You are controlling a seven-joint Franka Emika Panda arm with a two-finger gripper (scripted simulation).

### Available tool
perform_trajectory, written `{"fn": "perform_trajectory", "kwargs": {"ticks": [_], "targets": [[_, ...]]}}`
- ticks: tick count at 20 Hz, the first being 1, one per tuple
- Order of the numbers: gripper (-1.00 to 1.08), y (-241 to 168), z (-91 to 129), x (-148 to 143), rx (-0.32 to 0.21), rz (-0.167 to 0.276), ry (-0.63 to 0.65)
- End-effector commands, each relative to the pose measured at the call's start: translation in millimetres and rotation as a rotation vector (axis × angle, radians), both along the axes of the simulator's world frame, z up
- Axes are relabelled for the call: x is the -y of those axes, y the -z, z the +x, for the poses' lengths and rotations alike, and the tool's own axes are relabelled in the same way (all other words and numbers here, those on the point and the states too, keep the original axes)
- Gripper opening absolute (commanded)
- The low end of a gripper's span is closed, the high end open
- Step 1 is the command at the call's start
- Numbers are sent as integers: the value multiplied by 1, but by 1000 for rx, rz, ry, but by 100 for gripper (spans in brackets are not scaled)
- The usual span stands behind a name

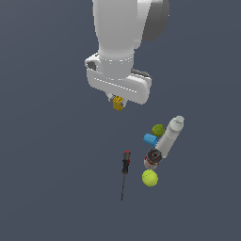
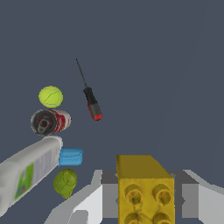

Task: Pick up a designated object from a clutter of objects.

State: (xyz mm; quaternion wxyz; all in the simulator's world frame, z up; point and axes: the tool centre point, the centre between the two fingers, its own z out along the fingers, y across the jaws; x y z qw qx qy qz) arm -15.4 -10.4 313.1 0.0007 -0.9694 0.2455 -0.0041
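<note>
One end effector (image 1: 117,100) clamped on yellow brick (image 2: 145,192) | white bottle (image 2: 27,173) label unreadable, perhaps green-printed

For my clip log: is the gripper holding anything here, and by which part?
Yes: the gripper holds the yellow brick by its opposite side faces, studs facing the wrist camera.

Obstacles: screwdriver (image 1: 125,164), tennis ball (image 1: 149,178), can (image 1: 152,157), blue cylinder (image 1: 150,139), green ball (image 1: 158,130), bottle (image 1: 170,135), clustered. Floor (image 1: 47,164) on exterior view's left: open.
</note>
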Motion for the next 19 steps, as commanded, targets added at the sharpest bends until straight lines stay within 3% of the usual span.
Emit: {"fn": "perform_trajectory", "kwargs": {"ticks": [1,10,19], "targets": [[-100,-23,-8,0,-3,0,0],[-100,-81,-23,-2,-7,0,-1],[-100,-98,-26,-2,-8,1,-1]]}}
